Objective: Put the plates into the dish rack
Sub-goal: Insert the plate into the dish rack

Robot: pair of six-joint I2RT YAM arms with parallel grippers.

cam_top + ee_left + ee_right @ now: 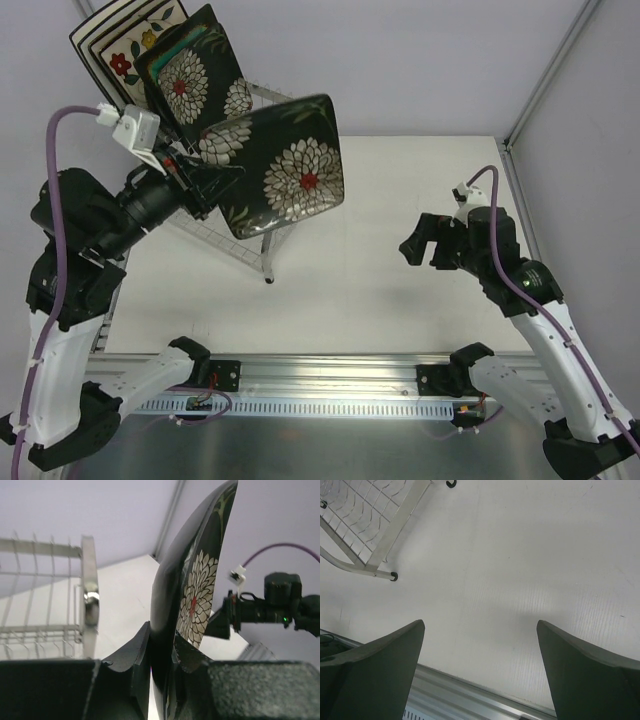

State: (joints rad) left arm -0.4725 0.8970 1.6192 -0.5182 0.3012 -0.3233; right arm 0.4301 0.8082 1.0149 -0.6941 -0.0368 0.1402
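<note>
My left gripper (205,185) is shut on the lower edge of a dark square plate with white blooms (285,165), held upright in the air over the front of the dish rack (215,240). In the left wrist view the plate (195,580) stands edge-on between my fingers (132,655), with the rack's post (89,595) to its left. Several plates stand at the rack's back: a second dark bloomed plate (195,80), a cream flowered one (125,60) and a white black-rimmed one (95,35). My right gripper (420,245) hovers open over the table, nothing between its fingers (385,655).
The white table (400,250) runs from the rack to the right wall. A metal rail (330,380) lines the near edge. The rack's foot and wire shelf (365,525) show at the upper left of the right wrist view. A frame post (550,70) stands at the back right.
</note>
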